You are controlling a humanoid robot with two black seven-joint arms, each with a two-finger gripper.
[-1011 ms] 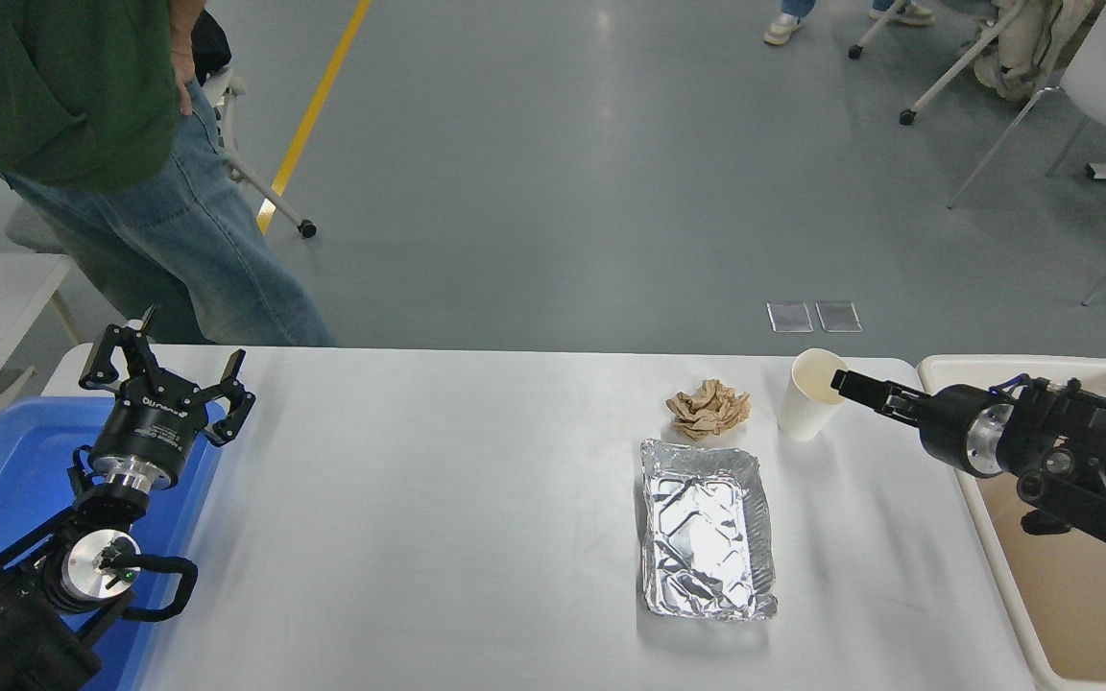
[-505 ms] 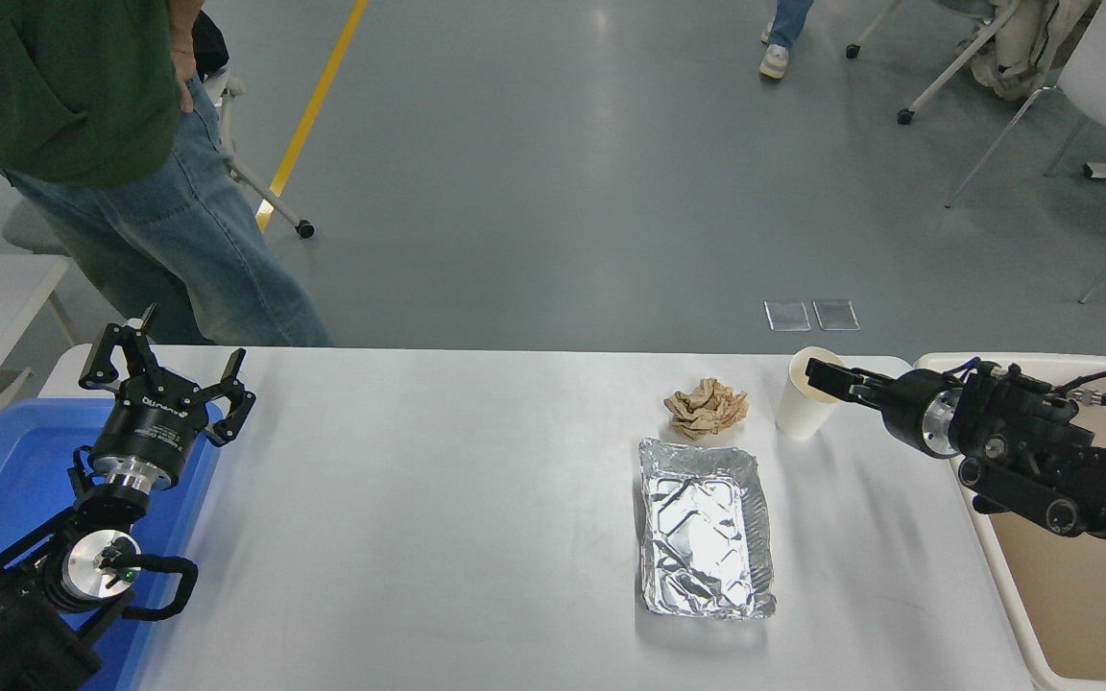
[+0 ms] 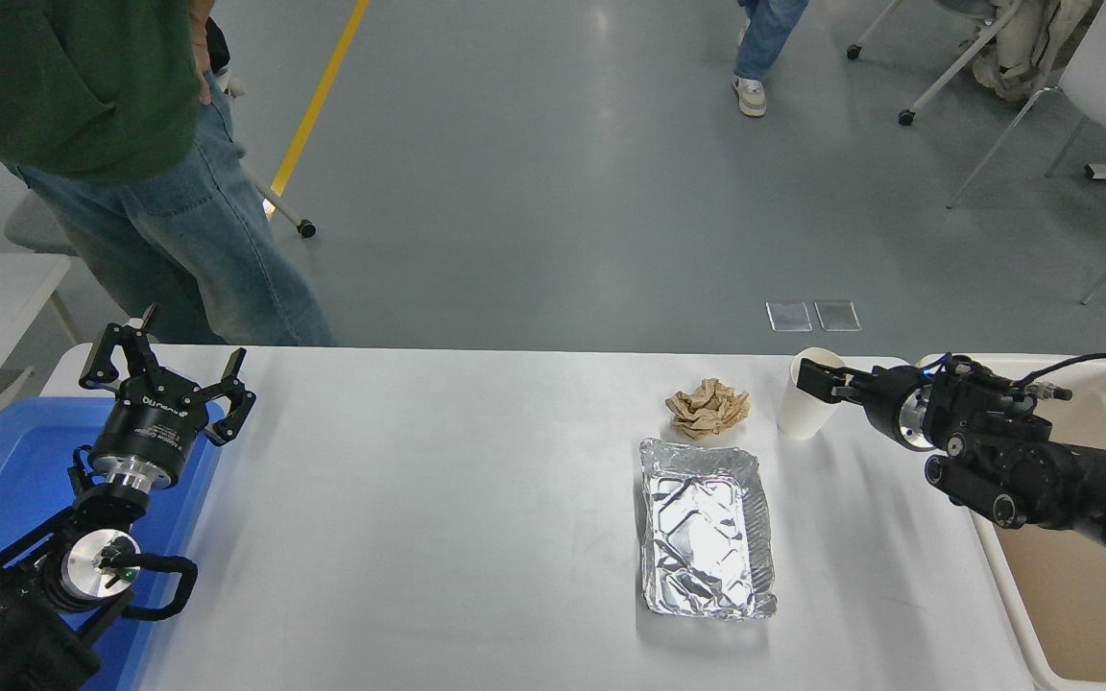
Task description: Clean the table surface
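Bench (image 3: 476, 499) w/ three bits left: cup (image 3: 803, 408), paper wad (image 3: 707, 409), foil tray (image 3: 707, 528). Right tool (image 3: 817, 376) at cup rim, grip unclear; left tool (image 3: 167, 369) wide, parked.

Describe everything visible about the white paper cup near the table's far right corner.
The white paper cup stands upright on the table surface, near its far right corner. It is plain white, tapering toward the base, with an open mouth and a rolled rim; nothing can be made out inside. The right claw is at its rim, dark tips over the mouth, though whether it grips is unclear. The crumpled brown paper lies just left, apart; the foil tray sits nearer the camera.
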